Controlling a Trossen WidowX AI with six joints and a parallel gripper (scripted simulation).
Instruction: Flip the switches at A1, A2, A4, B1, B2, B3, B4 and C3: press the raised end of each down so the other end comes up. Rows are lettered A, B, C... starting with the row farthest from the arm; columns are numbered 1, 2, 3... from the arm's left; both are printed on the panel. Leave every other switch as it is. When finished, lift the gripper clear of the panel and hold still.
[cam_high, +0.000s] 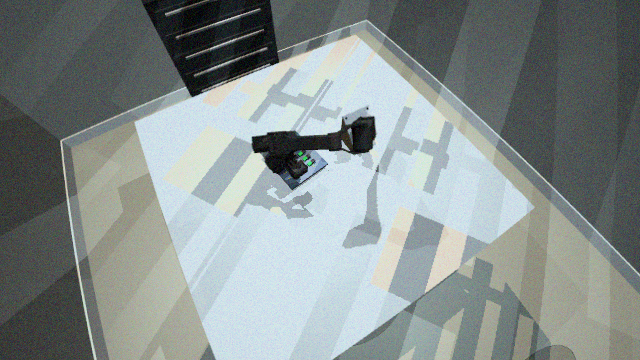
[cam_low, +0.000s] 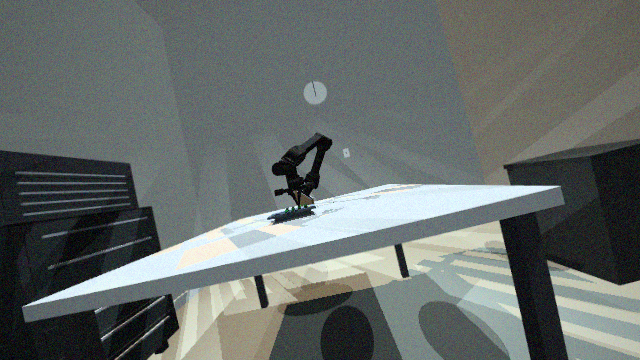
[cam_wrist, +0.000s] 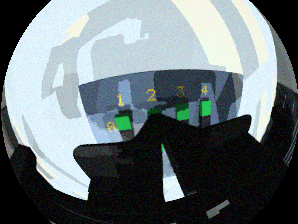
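In the top view, my closed gripper (cam_high: 295, 172) (cam_low: 299, 204) (cam_wrist: 154, 117), nothing between its fingers, is low over the switch panel (cam_high: 293, 184) (cam_low: 292, 216) (cam_wrist: 135, 90). The panel lies inward from the tabletop's (cam_high: 280, 280) (cam_low: 400, 220) (cam_wrist: 40, 65) left edge, well apart from its far corner. Rightward, my black arm (cam_high: 317, 142) (cam_low: 320, 160) reaches across. Green marks my row-A switches, columns 1 to 4.

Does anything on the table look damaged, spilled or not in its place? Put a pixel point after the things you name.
Nothing stands out. The switch panel (cam_high: 315, 169) (cam_low: 292, 215) (cam_wrist: 100, 97) lies flat on the table (cam_high: 280, 260) (cam_low: 400, 215), with no spill or break visible. The closed gripper (cam_high: 296, 175) (cam_low: 299, 206) (cam_wrist: 154, 117) hides some switches, so I cannot judge those.
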